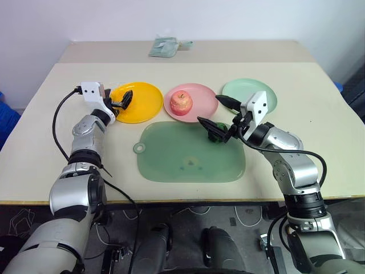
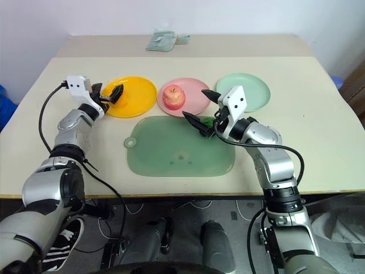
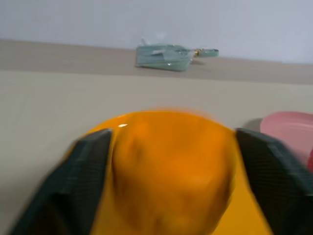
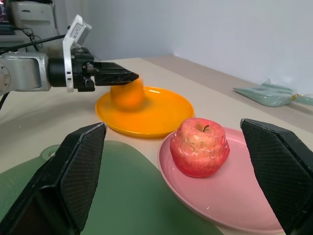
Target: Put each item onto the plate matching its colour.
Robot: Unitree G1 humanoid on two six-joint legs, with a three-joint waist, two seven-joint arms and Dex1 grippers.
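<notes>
My left gripper (image 1: 124, 100) hovers over the left rim of the yellow-orange plate (image 1: 147, 105). Its fingers stand wide, and the lumpy orange fruit (image 3: 171, 171) sits blurred between them. From the right wrist view the orange fruit (image 4: 127, 95) is just under those fingers, low over the plate. The pink-red apple (image 1: 182, 103) rests on the pink plate (image 1: 205, 107). Nothing lies on the mint green plate (image 1: 242, 88). My right gripper (image 1: 218, 114) is open above the mat's far right corner, and the dark green fruit (image 1: 217, 131) lies on the mat beside its lower finger.
The large translucent green mat (image 1: 188, 157) lies in front of the three plates. A pale green folded packet (image 1: 165, 45) rests at the table's far edge. Bare tabletop stretches to either side of the plates.
</notes>
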